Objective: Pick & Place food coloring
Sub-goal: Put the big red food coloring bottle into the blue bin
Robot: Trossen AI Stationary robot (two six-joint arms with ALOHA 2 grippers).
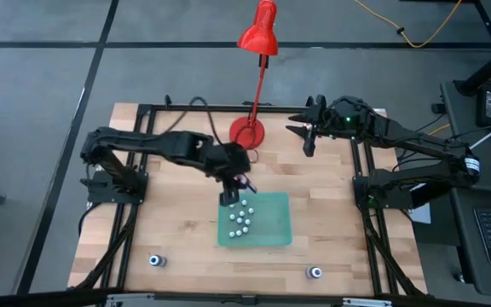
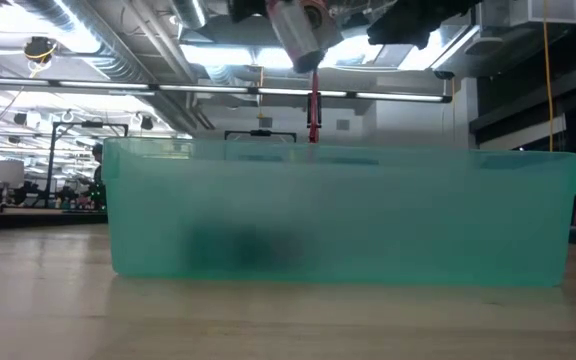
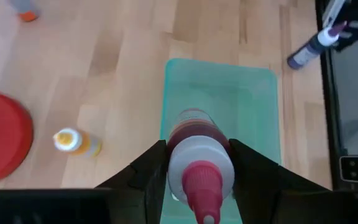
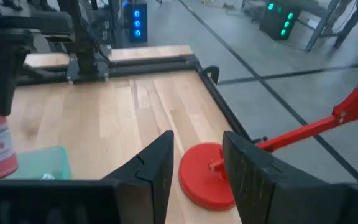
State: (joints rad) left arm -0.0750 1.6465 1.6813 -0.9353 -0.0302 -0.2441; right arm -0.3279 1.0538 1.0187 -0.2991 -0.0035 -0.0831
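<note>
The left gripper [image 3: 194, 171] holds a small round bottle [image 3: 194, 146] of red food coloring with a white neck and red tip, above the see-through green tray [image 1: 275, 213]. Small white balls [image 1: 241, 220] lie inside the tray. The right gripper [image 4: 197, 165] waits near the lamp's [image 4: 207, 174] round red base, fingers apart and empty.

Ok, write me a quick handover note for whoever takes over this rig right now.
Left gripper: shut on a red-topped food coloring bottle, held over the green tray.
Right gripper: open, empty, waiting just right of the red lamp.
Done: no bottles lie in the tray yet.
Left: release this one; loose bottles remain on the table at the near edge, plus an orange one.
</note>
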